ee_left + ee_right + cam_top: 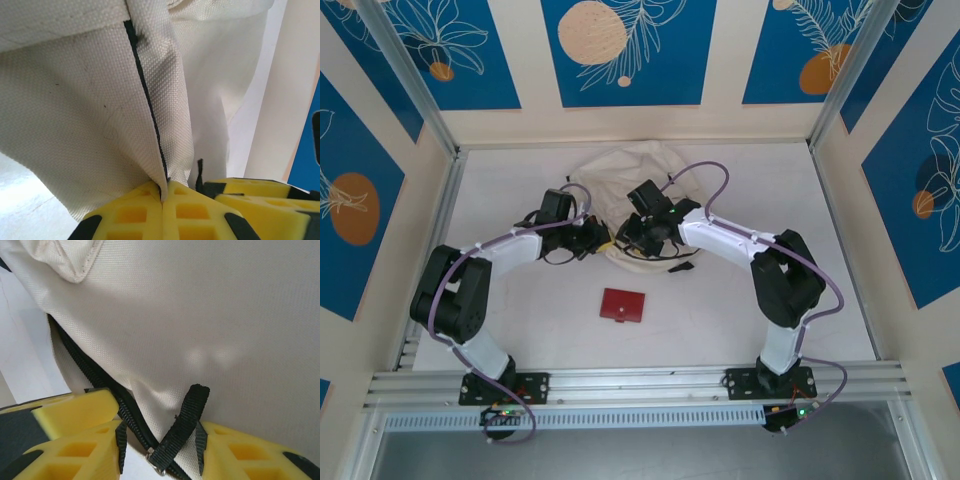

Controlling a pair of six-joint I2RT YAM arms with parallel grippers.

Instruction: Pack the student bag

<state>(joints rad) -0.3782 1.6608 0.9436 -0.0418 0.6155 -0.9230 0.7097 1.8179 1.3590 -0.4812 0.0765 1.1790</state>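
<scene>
Left claw (162,200): seen nearest the left wrist lens, its yellow pads are pressed fully together on a fold of the student bag (90,125) along its black seam.
Right claw (160,450): partly parted; a zipper pull strap (182,427) and zip line lie between the pads, and whether they are gripped cannot be told.
Student bag position: crumpled at the far middle of the counter (520,330), between both claws.
Step in hand: the bag's opening is judged to be under way.
Next move: the zipper is probably to be drawn while the fabric is held taut.
Materials: coarse cream weave, limp and creased; ribbed black webbing; blocky foam pads.
Red wallet (623,305): flat, rectangular, lying apart on the near side of the bag.
</scene>
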